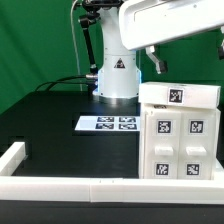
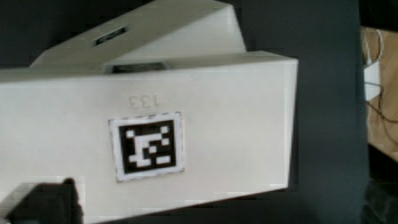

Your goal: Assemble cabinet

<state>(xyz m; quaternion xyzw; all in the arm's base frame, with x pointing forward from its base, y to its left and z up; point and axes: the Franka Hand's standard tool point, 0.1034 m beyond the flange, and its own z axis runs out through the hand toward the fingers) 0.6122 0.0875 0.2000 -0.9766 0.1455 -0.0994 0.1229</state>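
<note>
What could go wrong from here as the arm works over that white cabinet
The gripper hangs open just above the cabinet, holding nothing. Coming down off-centre, a finger could strike the top face and shove the body instead of straddling it. The cabinet also stands close to the border rail, so a push might jam it there.

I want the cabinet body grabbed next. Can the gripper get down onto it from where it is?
Probably not: the open gripper hangs just above the cabinet body, with a white block lying on top of the body between them.

Black table [image 1: 60,135] lies open beside the cabinet [image 1: 178,135], bounded by the border rail [image 1: 60,186].
</note>
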